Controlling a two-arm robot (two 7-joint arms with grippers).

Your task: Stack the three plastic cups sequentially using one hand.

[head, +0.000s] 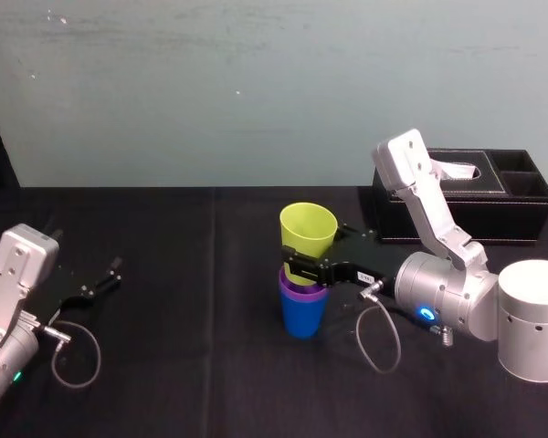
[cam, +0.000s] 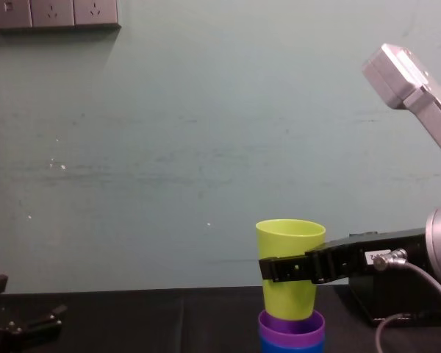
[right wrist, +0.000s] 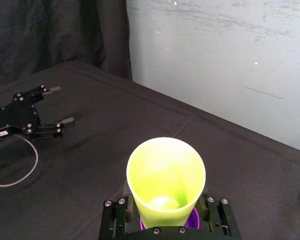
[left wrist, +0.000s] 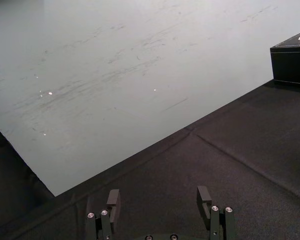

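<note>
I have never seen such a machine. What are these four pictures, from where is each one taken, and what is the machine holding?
This is a robot with two arms, each ending in a claw. One picture looks down from its head, one looks forward from its chest, and one comes from each wrist. On the black table stands a blue cup with a purple cup inside it; a black tissue box stands behind to the right. The right claw is shut on a yellow-green cup, holding it upright with its bottom at the purple cup's mouth. The left claw is open at the robot's left, holding nothing.
</note>
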